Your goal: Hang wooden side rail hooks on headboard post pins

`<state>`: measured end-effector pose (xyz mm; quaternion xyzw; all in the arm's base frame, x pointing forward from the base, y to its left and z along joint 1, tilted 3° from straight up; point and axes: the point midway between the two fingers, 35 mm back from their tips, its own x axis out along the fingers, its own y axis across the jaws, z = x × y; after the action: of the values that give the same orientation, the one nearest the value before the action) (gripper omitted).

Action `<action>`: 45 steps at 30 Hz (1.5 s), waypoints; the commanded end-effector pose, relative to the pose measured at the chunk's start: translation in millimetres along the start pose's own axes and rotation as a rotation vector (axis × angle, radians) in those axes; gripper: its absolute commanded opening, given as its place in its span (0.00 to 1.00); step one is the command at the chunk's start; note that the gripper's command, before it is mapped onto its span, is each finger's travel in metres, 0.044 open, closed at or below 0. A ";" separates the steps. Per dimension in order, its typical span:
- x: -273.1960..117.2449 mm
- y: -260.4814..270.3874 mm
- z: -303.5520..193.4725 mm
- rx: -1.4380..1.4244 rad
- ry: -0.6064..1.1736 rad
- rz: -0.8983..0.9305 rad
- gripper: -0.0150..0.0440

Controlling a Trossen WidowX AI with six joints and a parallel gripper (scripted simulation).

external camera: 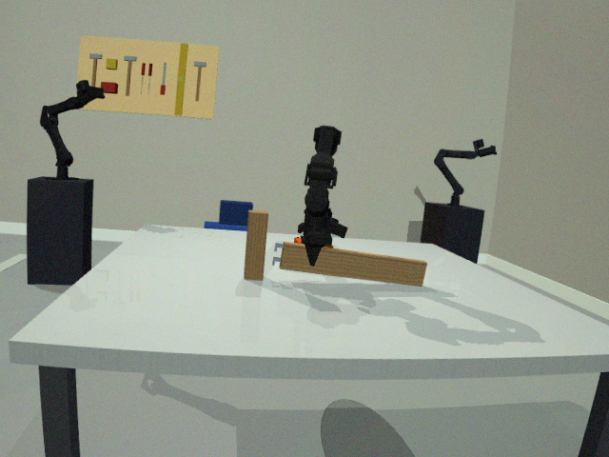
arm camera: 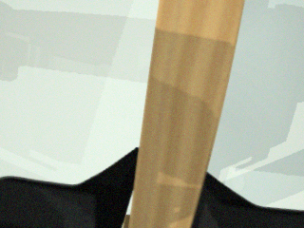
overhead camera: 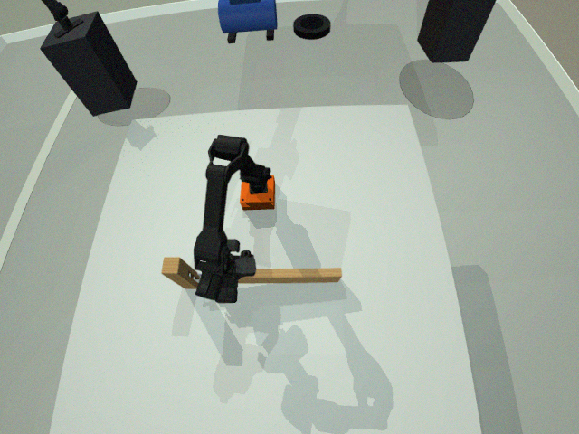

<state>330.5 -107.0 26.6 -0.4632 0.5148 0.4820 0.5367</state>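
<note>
The wooden side rail (overhead camera: pixel 298 275) (external camera: pixel 373 266) (arm camera: pixel 185 104) is tilted, its hook end raised and its far end low at the table top in the exterior view. My gripper (external camera: pixel 312 253) (arm camera: pixel 159 155) is shut on the rail near the hook end. The two steel hooks (external camera: pixel 277 253) stick out from the rail's raised end toward the post, with a small gap between them and the post. The headboard post (overhead camera: pixel 172 266) (external camera: pixel 256 246) stands upright on the table, left of the rail. Its slot (overhead camera: pixel 192 274) faces the rail; the pins inside cannot be made out clearly.
The orange base block (overhead camera: pixel 257 200) of the arm stands behind the rail on the white table (overhead camera: pixel 154 224) (external camera: pixel 171 314). Black pedestals (overhead camera: pixel 89 70) (external camera: pixel 60 230) with other arms stand beyond the table. A blue object (overhead camera: pixel 247 16) and a black ring (overhead camera: pixel 311 26) lie off the table.
</note>
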 end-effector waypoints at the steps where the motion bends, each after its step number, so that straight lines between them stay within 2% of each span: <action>1: -0.8 -0.5 -1.7 0.000 0.002 -0.004 0.25; 45: -1.2 -0.8 -6.4 0.000 0.002 -0.004 0.25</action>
<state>329.9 -111.8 26.4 -0.4631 0.5148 0.4820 0.5368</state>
